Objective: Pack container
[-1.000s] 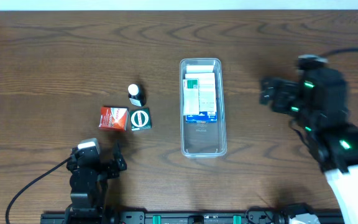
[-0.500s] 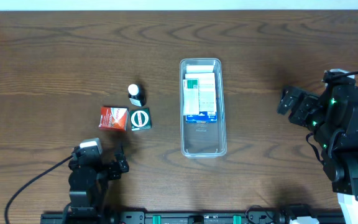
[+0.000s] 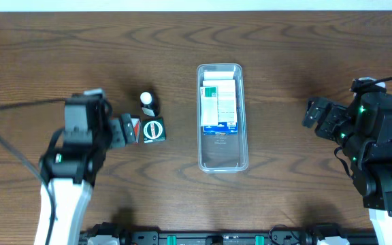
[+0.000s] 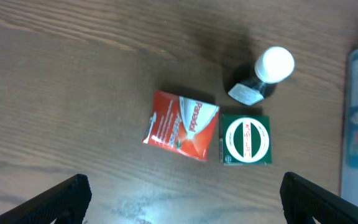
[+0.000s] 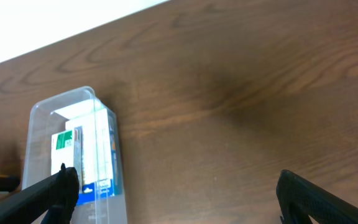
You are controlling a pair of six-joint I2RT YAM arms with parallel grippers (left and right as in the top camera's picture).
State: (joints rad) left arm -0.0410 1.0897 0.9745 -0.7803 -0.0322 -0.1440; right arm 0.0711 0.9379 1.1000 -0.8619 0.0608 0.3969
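The clear container (image 3: pixel 222 158) lies lengthwise at the table's middle with white-and-blue boxes (image 3: pixel 220 109) in its far half; it also shows in the right wrist view (image 5: pixel 42 118). To its left stand a red box (image 4: pixel 180 125), a green box (image 4: pixel 245 139) and a small dark bottle with a white cap (image 4: pixel 261 76). My left gripper (image 3: pixel 124 130) is open, just left of the red box and above the table; in its own view (image 4: pixel 185 202) the fingers are wide apart. My right gripper (image 3: pixel 312 112) is open and empty, well right of the container.
The green box (image 3: pixel 154 129) and the bottle (image 3: pixel 147 103) sit close together between the left gripper and the container. The near half of the container holds nothing. Black cables trail from both arms. A rail runs along the table's front edge (image 3: pixel 223 238).
My left arm has swung up from the front edge to just left of the red box, covering most of it from overhead. My right arm drew back right and now holds still.
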